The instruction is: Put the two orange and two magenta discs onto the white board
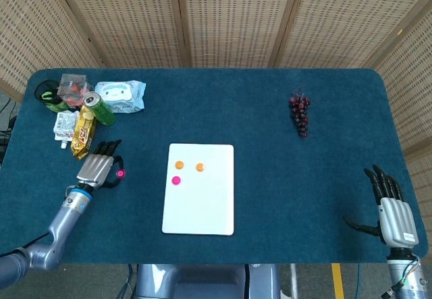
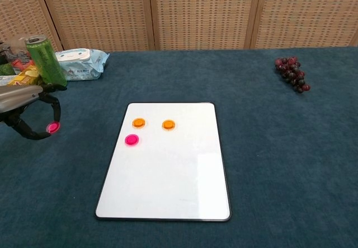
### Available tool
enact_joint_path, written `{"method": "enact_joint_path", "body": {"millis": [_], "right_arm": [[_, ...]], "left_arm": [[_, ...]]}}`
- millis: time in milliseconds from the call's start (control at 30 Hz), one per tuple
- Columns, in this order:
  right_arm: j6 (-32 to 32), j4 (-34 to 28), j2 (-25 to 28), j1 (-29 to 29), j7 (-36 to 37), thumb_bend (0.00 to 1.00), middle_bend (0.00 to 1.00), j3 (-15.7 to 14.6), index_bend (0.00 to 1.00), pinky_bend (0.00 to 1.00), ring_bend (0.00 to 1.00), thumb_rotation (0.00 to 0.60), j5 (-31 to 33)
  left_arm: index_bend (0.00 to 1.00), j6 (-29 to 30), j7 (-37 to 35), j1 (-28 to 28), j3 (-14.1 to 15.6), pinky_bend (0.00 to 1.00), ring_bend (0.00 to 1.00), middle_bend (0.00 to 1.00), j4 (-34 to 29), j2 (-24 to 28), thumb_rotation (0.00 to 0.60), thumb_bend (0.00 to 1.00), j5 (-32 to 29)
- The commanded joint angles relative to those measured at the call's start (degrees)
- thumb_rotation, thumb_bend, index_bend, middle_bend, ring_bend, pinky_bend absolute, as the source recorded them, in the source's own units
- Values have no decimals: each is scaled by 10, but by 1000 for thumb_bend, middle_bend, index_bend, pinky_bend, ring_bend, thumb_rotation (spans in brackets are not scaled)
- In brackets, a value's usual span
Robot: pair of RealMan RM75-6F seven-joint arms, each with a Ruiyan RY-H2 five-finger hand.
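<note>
Left of the white board (image 2: pixel 168 164), well clear of its edge, the left robot hand (image 1: pixel 98 171) pinches the last magenta disc (image 2: pixel 52 127) between thumb and a fingertip, the disc looking lifted off the blue bench (image 2: pixel 268 158) rather than lying on it. On the white board, near its far edge, sit two orange discs (image 2: pixel 139 122) (image 2: pixel 168 125) side by side, with the other magenta disc (image 2: pixel 131 140) just nearer than the left orange one. So three of four are placed, and the step in hand, as I judge it, is carrying this disc across to the board. To do it well, keep the pinch firm and the disc level while travelling toward the board, high enough to clear the board's dark rim. Aim for bare white surface nearer than or beside the placed magenta disc, apart from all three, so that nothing already set is nudged. Lower until the disc meets the board before parting the fingers; a release from height could let it roll or bounce off. The right robot hand (image 1: pixel 391 208) rests well to the right of the board with fingers spread, holding nothing, and need not move. The green can (image 2: pixel 47 62) and snack packs beyond the left hand are best avoided.
</note>
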Motion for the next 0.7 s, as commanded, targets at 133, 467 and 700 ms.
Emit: {"method": "enact_joint_path", "body": {"millis": [133,467,700], "right_arm": [[-1,-1,1,0,1,131,0,0,0,0,0,600,0],[-5,0,3,1,7,131,0,0,0,0,0,600,1],[-7,0,5,2,12,131,0,0,0,0,0,600,2]], "left_arm": [[689,7,52,-30,-25,0,0,0,-72,3,600,331,-6],[688,-26,126,-102,-59,0,0,0,-123,-57,600,327,-65],[689,-33,162,-133,-60,0,0,0,-100,-109,600,321,-100]]}}
